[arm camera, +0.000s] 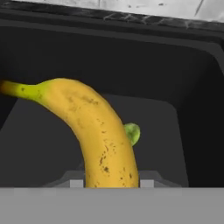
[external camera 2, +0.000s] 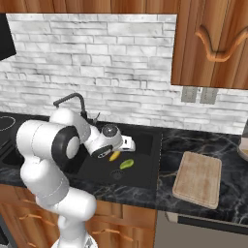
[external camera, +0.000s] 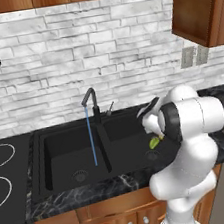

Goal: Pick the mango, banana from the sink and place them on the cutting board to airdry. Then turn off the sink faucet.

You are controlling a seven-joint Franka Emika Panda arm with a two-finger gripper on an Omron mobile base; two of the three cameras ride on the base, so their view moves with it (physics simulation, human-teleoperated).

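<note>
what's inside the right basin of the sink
The banana, clamped in the shut gripper, and the mango lying near the round drain. The arm covers part of the basin floor, so anything beneath it cannot be seen.

Home kitchen: black double-basin sink (external camera: 62, 141) with running faucet (external camera: 91, 104) in dark marble counter (external camera 2: 193, 145), white brick backsplash (external camera: 85, 52), wooden cabinets (external camera 2: 213, 38), stovetop (external camera: 3, 169), cutting board (external camera 2: 197, 178).

The banana (arm camera: 98, 131) is coloured yellow with brown speckles and a greenish stem; the mango (external camera 2: 127, 164) is yellow-green. The sink (external camera: 58, 147) is black, the worktop (external camera 2: 193, 145) black marbled with white veins, the cutting board (external camera 2: 198, 178) light tan.
</note>
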